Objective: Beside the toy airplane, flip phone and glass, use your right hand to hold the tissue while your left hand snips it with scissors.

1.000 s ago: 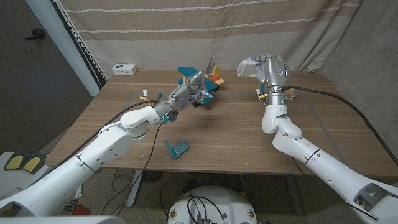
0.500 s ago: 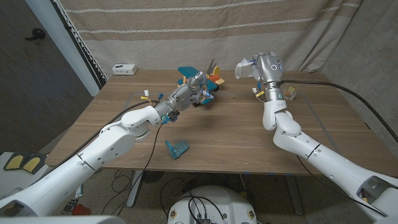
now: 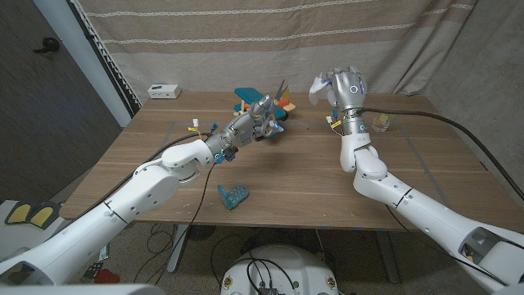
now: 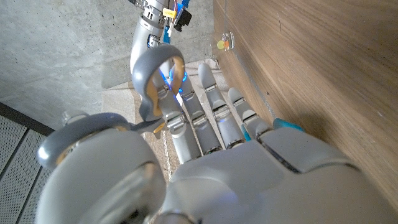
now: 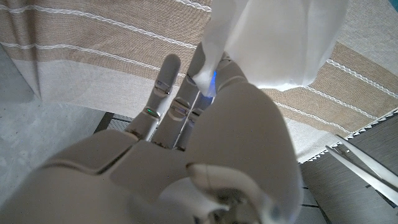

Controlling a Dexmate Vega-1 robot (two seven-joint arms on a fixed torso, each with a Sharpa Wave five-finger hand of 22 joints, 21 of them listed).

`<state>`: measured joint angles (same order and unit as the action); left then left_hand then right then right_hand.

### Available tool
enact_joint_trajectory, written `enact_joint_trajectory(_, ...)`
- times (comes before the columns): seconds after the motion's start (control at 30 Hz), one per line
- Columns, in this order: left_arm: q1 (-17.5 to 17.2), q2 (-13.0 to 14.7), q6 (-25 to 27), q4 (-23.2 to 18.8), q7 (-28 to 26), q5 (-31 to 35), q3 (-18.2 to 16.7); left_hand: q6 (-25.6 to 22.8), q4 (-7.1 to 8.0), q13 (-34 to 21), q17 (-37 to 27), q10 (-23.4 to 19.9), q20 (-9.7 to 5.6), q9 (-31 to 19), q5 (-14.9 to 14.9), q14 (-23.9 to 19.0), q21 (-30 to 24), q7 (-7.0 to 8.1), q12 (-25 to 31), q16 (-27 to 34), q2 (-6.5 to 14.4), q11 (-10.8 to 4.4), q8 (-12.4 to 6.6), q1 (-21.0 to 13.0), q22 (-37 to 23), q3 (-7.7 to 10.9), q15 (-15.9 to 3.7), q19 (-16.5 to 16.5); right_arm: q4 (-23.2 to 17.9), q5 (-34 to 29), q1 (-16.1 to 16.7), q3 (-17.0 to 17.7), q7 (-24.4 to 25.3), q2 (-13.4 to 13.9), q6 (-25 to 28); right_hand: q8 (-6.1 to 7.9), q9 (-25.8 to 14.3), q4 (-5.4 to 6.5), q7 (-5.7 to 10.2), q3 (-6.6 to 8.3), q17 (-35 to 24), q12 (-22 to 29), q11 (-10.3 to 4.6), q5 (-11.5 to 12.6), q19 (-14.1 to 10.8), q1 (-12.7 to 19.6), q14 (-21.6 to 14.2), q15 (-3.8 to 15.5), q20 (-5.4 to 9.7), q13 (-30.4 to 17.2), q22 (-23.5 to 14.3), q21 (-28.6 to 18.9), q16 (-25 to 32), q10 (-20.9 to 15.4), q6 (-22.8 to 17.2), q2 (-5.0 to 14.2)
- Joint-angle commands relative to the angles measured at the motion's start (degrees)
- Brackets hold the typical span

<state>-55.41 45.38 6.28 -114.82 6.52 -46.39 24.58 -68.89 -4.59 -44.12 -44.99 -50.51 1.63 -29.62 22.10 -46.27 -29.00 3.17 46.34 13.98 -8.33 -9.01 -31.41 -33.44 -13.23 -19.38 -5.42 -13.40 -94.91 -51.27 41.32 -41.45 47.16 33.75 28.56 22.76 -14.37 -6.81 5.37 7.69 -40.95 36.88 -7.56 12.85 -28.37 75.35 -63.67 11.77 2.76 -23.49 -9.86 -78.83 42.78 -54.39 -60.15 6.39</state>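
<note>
My right hand is raised above the table's far right and holds a white tissue, which sticks out toward the middle. In the right wrist view the tissue hangs over that hand, and the scissors' blades show at the edge. My left hand grips grey-handled scissors with the blades pointing up, just in front of the blue and orange toy airplane. The left wrist view shows the scissors' handle loops on that hand. A gap separates blades and tissue.
A teal flip phone lies near the table's front edge. The small glass stands at the far right behind my right arm. A white box sits at the far left corner. A striped curtain hangs behind the wooden table.
My right hand has swung left with the tissue, closer to the scissors. The left hand has barely shifted, still holding the scissors by the airplane.
</note>
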Motion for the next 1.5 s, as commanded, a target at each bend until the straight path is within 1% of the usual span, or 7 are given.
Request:
enact_joint_trajectory(0.03, 0.42, -0.16, 0.67, 0.41, 0.75, -0.41, 0.72, -0.14, 0.43, -6.41, -0.18, -3.45, -0.08, -0.06, 0.51, -0.2, 0.19, 0.02, 0.55, 0.05, 0.09, -3.15, 0.21, -0.62, -0.08, -0.1, -7.09, -0.44, 2.44, -1.25, -1.93, -2.08, 1.95, -3.71, 2.57, 0.28, 0.2, -0.63, -0.29, 0.22, -1.28, 0.68, -0.53, -0.09, -0.92, -0.1, -0.34, 1.65, 7.81, -0.43, -0.26, 0.62, 0.72, -8.39, -1.08, -0.79)
enact_joint_trajectory(0.17, 0.55, -0.36, 0.74, 0.58, 0.86, -0.44, 0.96, -0.15, 0.44, -6.39, -0.19, -3.41, -0.07, -0.06, 0.5, -0.16, 0.21, -0.02, 0.53, 0.03, 0.07, -3.15, 0.22, -0.64, -0.08, -0.1, -7.09, -0.41, 3.11, -1.43, -2.46, -2.63, 3.2, -4.89, 3.34, 0.39, 0.17, -0.91, -0.6, 0.36, -2.58, 0.91, 0.01, 0.13, -2.11, -0.41, -0.22, 1.62, 7.97, -0.5, -0.78, 0.17, 1.27, -9.1, -1.51, -1.46)
enact_joint_trajectory(0.33, 0.75, -0.47, 0.83, 0.78, 1.17, -0.49, 1.18, -0.15, 0.44, -6.42, -0.21, -3.39, -0.05, -0.05, 0.5, -0.14, 0.24, -0.18, 0.53, 0.03, 0.06, -3.16, 0.23, -0.66, -0.09, -0.11, -7.09, -0.38, 3.89, -1.33, -3.05, -3.09, 4.79, -5.88, 3.83, 0.32, 0.44, -1.11, -0.94, 0.57, -3.57, 0.85, 0.1, 0.32, -2.54, -0.56, -0.32, 1.6, 8.02, -0.29, -1.02, -0.09, 1.69, -9.45, -1.94, -1.82)
enact_joint_trajectory(0.53, 1.43, -1.7, 0.62, 1.57, 1.54, -0.63, 1.9, 0.02, 0.45, -6.38, -0.23, -3.35, -0.05, -0.17, 0.51, -0.11, 0.25, -0.22, 0.49, 0.02, 0.08, -3.16, 0.25, -0.71, -0.1, -0.09, -7.1, -0.42, 4.88, -1.03, -3.86, -3.68, 6.32, -6.91, 4.04, 0.21, 0.71, -1.25, -0.98, 0.85, -4.54, 1.0, 0.3, 0.58, -2.65, -0.77, -0.37, 1.56, 7.97, -0.55, -1.12, -0.11, 2.02, -9.57, -2.32, -2.06)
enact_joint_trajectory(0.63, 1.63, -2.3, 0.35, 1.82, 1.53, -0.59, 2.18, 0.09, 0.45, -6.42, -0.23, -3.38, -0.03, -0.23, 0.51, -0.06, 0.27, -0.14, 0.52, 0.0, 0.09, -3.16, 0.25, -0.74, -0.11, -0.08, -7.1, -0.4, 5.5, -0.96, -4.22, -4.19, 7.05, -6.89, 3.38, 0.28, 0.61, -1.35, -1.0, 1.03, -4.94, 1.06, 0.33, 0.77, -2.51, -0.79, -0.38, 1.55, 7.92, -0.68, -0.99, 0.21, 2.13, -9.56, -2.42, -2.19)
enact_joint_trajectory(0.87, 2.68, -2.83, 0.59, 2.8, 2.66, -0.63, 2.87, -0.01, 0.45, -6.42, -0.25, -3.36, -0.01, -0.16, 0.52, -0.01, 0.3, -0.05, 0.51, -0.01, 0.1, -3.16, 0.28, -0.82, -0.12, -0.07, -7.1, -0.4, 5.86, -0.71, -4.69, -5.13, 7.48, -7.12, 2.56, 0.64, 0.02, -2.18, -1.23, 2.37, -7.4, 2.1, 0.39, 2.56, -2.93, -0.24, -0.47, 1.45, 8.01, -1.87, -0.64, 1.84, 2.71, -9.76, -2.8, -3.07)
enact_joint_trajectory(1.5, 3.94, -4.85, -0.47, 5.28, 3.58, -0.34, 3.72, -0.1, 0.48, -6.41, -0.32, -3.16, 0.06, -0.04, 0.54, 0.08, 0.42, -0.05, 0.41, -0.03, 0.1, -3.15, 0.39, -0.96, -0.16, -0.08, -7.09, -0.34, 5.53, -0.5, -4.22, -5.95, 8.15, -7.19, 2.16, 1.19, -0.64, -2.32, -1.58, 3.95, -10.9, 3.61, 0.88, 5.25, -2.9, -0.64, -0.31, 1.44, 7.96, -3.88, -1.19, 2.4, 3.23, -9.9, -3.5, -4.38)
